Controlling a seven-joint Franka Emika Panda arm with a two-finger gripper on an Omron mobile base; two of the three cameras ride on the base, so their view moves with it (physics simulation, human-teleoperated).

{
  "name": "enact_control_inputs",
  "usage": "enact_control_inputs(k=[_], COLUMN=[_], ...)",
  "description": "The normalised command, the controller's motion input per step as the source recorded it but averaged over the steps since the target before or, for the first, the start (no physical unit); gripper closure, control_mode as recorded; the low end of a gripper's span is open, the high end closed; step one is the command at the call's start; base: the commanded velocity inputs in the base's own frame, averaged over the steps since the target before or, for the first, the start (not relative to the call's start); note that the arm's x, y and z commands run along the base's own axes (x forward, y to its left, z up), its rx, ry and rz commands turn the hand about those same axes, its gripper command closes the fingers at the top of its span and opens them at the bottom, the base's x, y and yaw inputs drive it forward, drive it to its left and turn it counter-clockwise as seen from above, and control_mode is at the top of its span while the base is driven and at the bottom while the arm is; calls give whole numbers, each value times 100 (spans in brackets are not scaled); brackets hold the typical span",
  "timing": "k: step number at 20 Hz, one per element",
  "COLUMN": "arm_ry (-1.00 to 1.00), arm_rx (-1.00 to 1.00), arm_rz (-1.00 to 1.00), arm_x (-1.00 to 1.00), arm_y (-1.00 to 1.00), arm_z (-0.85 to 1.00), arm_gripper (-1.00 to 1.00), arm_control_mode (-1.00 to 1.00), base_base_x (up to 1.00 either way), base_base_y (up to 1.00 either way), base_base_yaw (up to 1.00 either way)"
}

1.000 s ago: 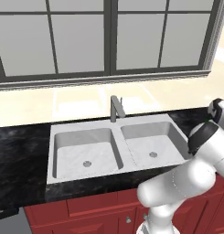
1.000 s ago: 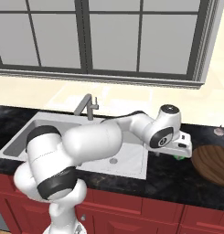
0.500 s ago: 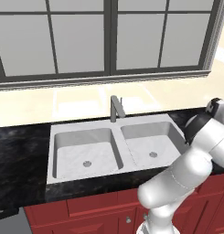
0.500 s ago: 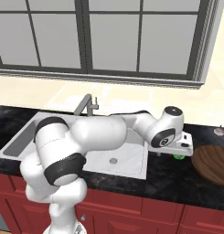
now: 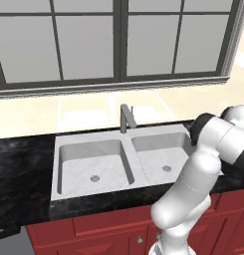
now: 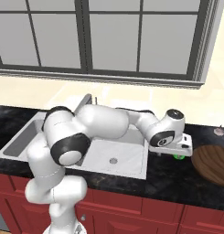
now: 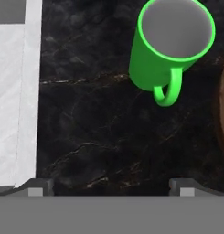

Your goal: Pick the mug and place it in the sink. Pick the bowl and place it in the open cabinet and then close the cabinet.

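Wide, empty jaws hover over bare black counter (image 7: 99,132) between the sink (image 7: 15,105) rim and upright mug (image 7: 170,50).

Three cameras: two base views from behind the arm, one close hand view looking down.
Left base view faces forward and down at the sink (image 5: 118,159) mid-frame, window above; right base view sees the same sink (image 6: 115,157) from the other side, lower left. Hand view sits near the counter (image 7: 99,128), sink edge at left, mug (image 7: 170,48) upper right.
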Motion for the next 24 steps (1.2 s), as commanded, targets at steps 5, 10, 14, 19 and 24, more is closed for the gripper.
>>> enact_control_inputs(k=[5,10,14,19,24], arm_ry=[1,0,0,0,0], arm_rx=[6,7,8,5,1], arm_rz=[0,0,0,2,4], arm_x=[32,23,16,20,29], arm_y=[-26,-34,-39,-33,-6], arm_z=[-9,-2,0,0,-20], arm_gripper=[-100,-100,-100,-100,-100], arm_control_mode=[-100,-100,-100,-100,-100], base_base_x=[0,0,0,0,0], base_base_y=[0,0,0,0,0], base_base_yaw=[0,0,0,0,0])
